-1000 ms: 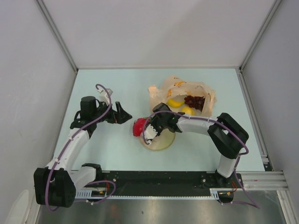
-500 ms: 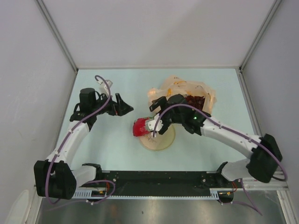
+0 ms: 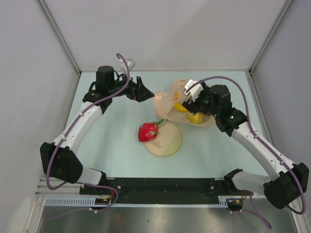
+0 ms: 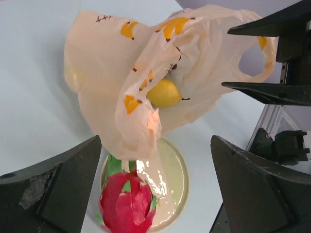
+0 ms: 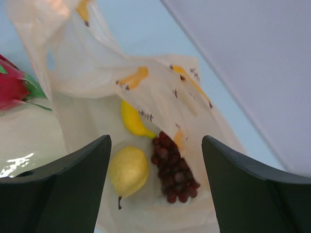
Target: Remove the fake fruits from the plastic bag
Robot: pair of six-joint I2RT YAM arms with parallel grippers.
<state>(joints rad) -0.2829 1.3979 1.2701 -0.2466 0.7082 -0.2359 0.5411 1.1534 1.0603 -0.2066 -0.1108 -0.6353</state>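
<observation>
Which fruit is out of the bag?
The red fruit with the green top: it sits at the edge of the plate, outside the bag. The banana, pear and grapes lie inside it.

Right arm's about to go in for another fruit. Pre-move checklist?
1. Right gripper open and empty: ok.
2. Left gripper holding the plastic bag steady: not ok, it is open.
3. Pear and grape bunch exposed in the bag mouth: ok.
4. Banana exposed: not ok, partly under the bag film.
5. Red fruit out of the bag, on the plate: ok.
6. Fruits free of the film: not ok, the banana is partly under it.
</observation>
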